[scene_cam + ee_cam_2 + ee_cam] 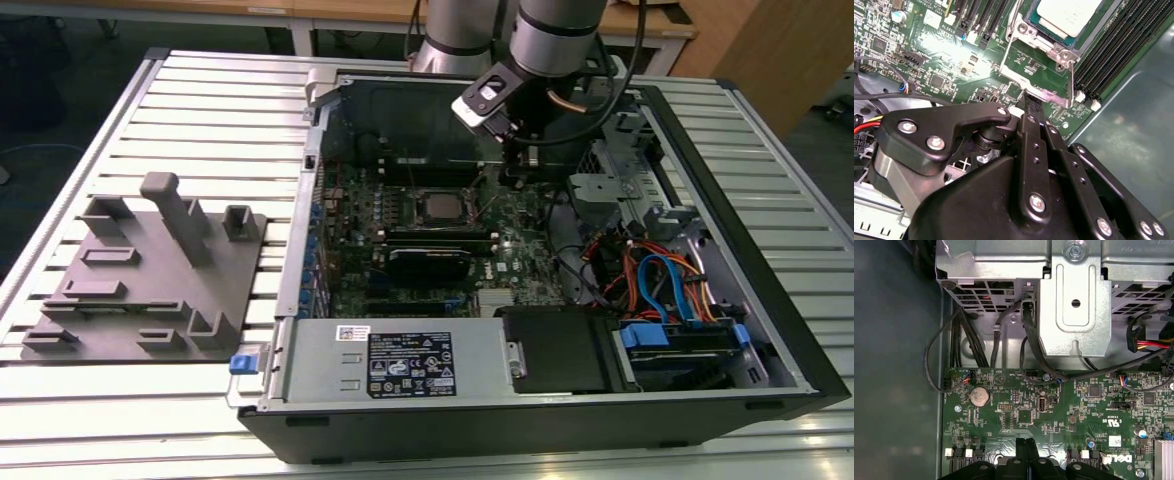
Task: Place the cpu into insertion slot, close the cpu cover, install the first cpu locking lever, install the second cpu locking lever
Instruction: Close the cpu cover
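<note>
Pincer point(1026, 100) is squeezed narrow on nothing, tip right at the flipped-open cpu cover point(1046, 95), so I'd nudge it slow and square over the seated cpu point(1069, 12).

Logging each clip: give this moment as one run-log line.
chip: in socket | jaws: shut, tips at socket's edge | arm: over board inside case

In the exterior view the green circuit board point(350, 225) inside the open black computer case point(534, 435) is looked down on from high and well off. In both wrist views the same board point(939, 55) point(1054, 405) is seen from close above, past the black fingers point(1034, 145) point(1021, 450), the first wrist view facing the silver metal cage point(1074, 305) beyond the board's edge.
</note>
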You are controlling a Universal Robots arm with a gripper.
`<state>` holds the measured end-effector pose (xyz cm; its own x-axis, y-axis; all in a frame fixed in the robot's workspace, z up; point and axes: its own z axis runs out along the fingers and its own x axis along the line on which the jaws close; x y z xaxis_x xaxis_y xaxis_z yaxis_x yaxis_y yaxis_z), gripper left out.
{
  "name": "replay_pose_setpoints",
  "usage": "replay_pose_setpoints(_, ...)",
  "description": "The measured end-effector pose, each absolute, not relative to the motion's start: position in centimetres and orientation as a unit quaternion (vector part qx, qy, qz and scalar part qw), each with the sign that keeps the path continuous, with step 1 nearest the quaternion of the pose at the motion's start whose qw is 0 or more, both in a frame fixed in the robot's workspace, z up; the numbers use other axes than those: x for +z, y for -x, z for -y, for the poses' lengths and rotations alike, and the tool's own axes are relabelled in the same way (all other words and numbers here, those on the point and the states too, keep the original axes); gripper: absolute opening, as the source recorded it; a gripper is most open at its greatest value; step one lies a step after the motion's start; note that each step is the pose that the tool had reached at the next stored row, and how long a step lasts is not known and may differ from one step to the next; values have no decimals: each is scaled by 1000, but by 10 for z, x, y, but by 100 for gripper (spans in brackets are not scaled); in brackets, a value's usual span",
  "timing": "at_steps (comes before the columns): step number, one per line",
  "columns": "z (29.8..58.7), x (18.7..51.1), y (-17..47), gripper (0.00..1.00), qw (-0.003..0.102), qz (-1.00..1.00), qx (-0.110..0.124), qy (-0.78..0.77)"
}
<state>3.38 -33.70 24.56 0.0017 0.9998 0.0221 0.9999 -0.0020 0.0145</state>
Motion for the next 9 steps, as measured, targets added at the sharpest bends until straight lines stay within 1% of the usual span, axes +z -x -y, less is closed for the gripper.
replay_pose_setpoints(9,337,245,-30,10,3,706,-13,708)
